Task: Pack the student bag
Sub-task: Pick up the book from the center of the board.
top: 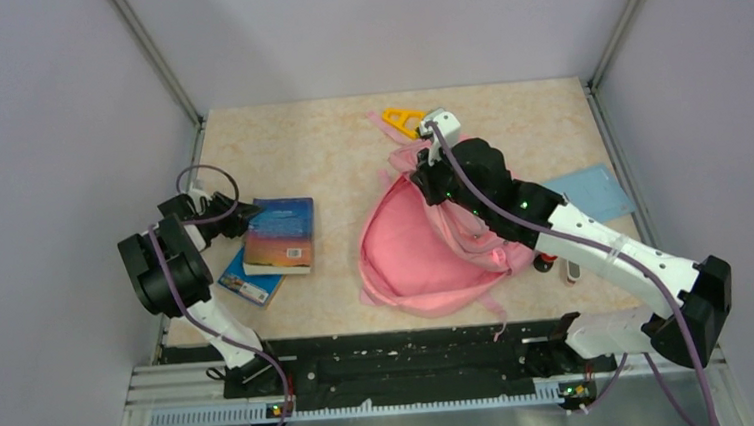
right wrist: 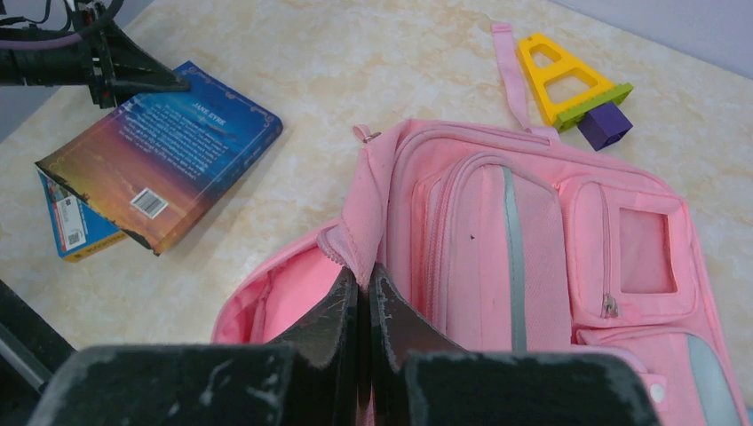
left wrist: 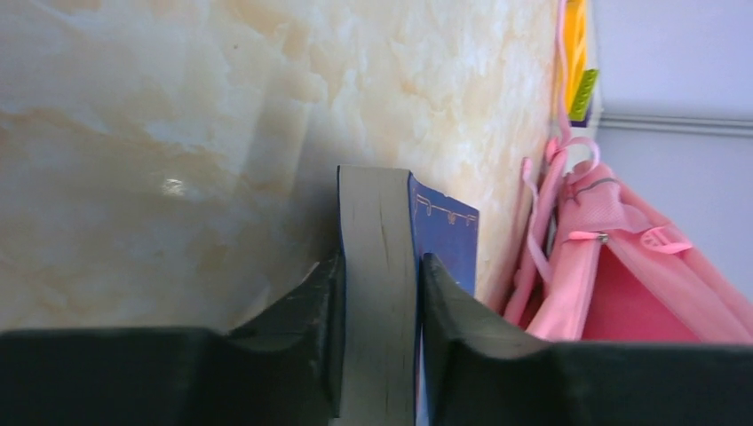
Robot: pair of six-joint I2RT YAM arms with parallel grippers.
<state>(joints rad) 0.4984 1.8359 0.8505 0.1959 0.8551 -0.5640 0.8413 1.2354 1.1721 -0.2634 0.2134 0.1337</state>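
On the beige marbled table (top: 328, 146), the large pink fabric backpack (top: 425, 245) lies front up, showing grey strips and a window patch, its mouth gaping on pink lining. The right pincer (right wrist: 364, 280) pinches that mouth's rim. Left of the backpack, the left pincer (left wrist: 377, 266) clamps a thick blue-covered paperback book (top: 279, 235). Beyond the backpack lies a yellow triangular plastic toy (top: 402, 121).

A pink backpack (right wrist: 497, 257) with grey strips lies on a beige marbled tabletop (right wrist: 355, 62); at nine o'clock, a blue-to-orange paperback (right wrist: 169, 164) over a blue, yellow-edged book (right wrist: 71, 226); at twelve, a yellow, green and purple toy (right wrist: 564, 75).
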